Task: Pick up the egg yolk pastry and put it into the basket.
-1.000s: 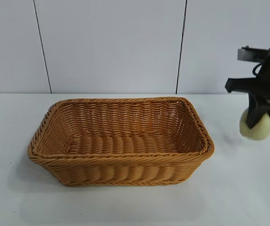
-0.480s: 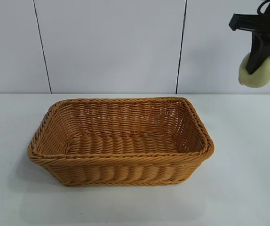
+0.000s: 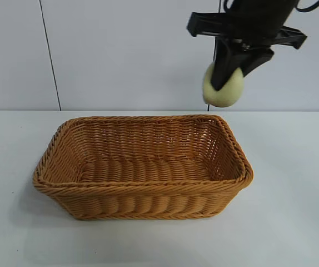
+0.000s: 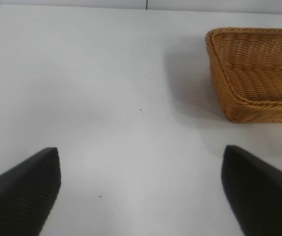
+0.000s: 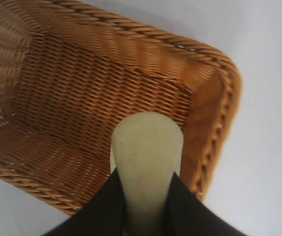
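Observation:
My right gripper [image 3: 224, 83] is shut on the egg yolk pastry [image 3: 226, 92], a pale cream-yellow bun, and holds it high in the air above the right end of the basket [image 3: 143, 192]. In the right wrist view the pastry [image 5: 147, 157] sits pinched between the black fingers [image 5: 104, 201], with the basket's inside [image 5: 72, 98] below it. The basket is orange-brown woven wicker and has nothing in it. My left gripper [image 4: 141, 196] is open and empty over bare table, to the left of the basket [image 4: 259, 73].
The white table [image 3: 293, 211] runs all round the basket. A white panelled wall [image 3: 126, 55] stands behind it.
My right gripper has lifted the pastry from table height at the far right, then carried it left to above the basket's right end.

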Robot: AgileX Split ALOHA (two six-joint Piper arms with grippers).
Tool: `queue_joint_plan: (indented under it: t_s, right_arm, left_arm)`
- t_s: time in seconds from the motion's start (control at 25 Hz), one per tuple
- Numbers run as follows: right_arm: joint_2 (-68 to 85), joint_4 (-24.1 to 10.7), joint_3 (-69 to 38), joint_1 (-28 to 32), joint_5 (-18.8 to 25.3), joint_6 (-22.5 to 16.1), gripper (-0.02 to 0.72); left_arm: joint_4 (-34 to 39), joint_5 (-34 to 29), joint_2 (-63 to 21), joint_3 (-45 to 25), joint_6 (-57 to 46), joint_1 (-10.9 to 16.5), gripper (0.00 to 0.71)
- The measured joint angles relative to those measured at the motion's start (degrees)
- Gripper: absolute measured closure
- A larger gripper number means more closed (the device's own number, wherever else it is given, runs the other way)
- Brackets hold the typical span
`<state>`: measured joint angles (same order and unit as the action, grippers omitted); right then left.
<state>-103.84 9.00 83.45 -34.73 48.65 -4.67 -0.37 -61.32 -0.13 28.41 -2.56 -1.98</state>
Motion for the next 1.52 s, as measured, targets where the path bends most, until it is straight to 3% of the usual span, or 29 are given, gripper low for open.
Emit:
queue_joint_plan:
  t_s: [0.4,0.68,0.76,0.92,1.04,1.4,1.52]
  right_arm:
    - [-13.78,0.12,0.07,-2.41,-8.55,-0.76,0.582]
    - [-16.74,0.08,0.07,-2.41,-9.56,-1.54,0.565]
    - [-16.74,0.08,0.07,-2.41,-9.32,-1.65,0.458]
    - [-16.62,0.08,0.07,-2.41,-7.77,-1.67,0.123]
    - [-15.52,-0.46,0.89,-2.41,-5.16,-1.51,0.047]
    - [-13.86,-8.42,15.63,-1.59,13.42,-4.26,0.035]
    - [-13.74,-10.75,20.29,0.07,17.29,-4.41,0.035]
  left_arm:
    - [0.00,0.00,0.00,0.00,0.00,0.00,0.067]
    - [0.00,0.00,0.00,0.00,0.00,0.00,0.067]
    - [0.00,0.00,0.00,0.00,0.00,0.00,0.067]
    - [0.00,0.00,0.00,0.00,0.00,0.00,0.067]
    - [0.00,0.00,0.00,0.00,0.00,0.00,0.067]
    - [0.00,0.00,0.00,0.00,0.00,0.00,0.067]
    - [0.00,0.00,0.00,0.00,0.00,0.00,0.067]
